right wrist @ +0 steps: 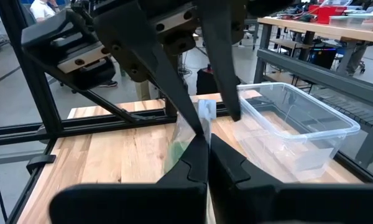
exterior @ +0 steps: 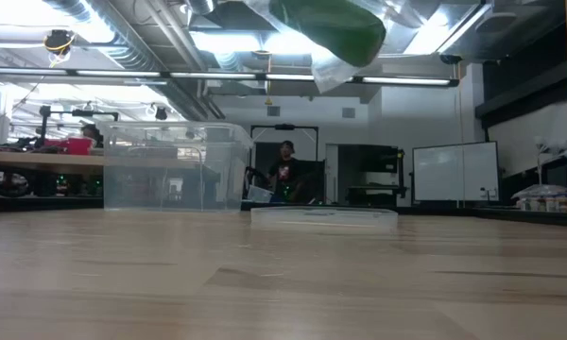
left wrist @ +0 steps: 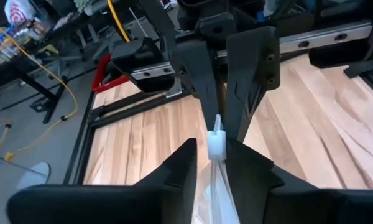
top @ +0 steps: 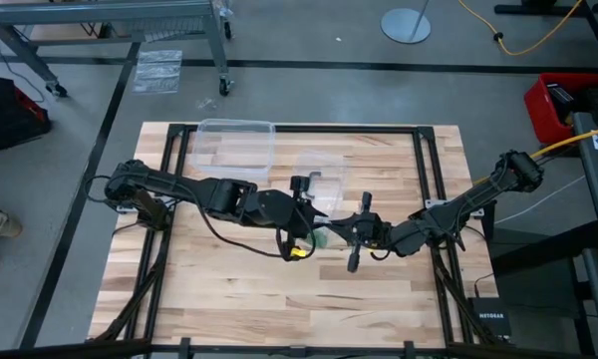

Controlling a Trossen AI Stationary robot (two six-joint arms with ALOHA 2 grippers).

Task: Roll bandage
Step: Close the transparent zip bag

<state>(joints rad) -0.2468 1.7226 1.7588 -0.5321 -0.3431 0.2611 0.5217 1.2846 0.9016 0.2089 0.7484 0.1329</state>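
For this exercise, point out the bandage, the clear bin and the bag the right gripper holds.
bandage (exterior: pixel 333 28), low view, green roll's middle.
bin (exterior: pixel 175 170), low view, front wall.
bag (left wrist: pixel 217 144), left wrist view, white top edge between fingers.

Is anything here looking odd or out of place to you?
Yes: the green bandage roll isn't lying on the wooden table. It hangs in mid-air inside a clear plastic bag, which the right gripper pinches, with the left gripper closing on it, over the table's middle.
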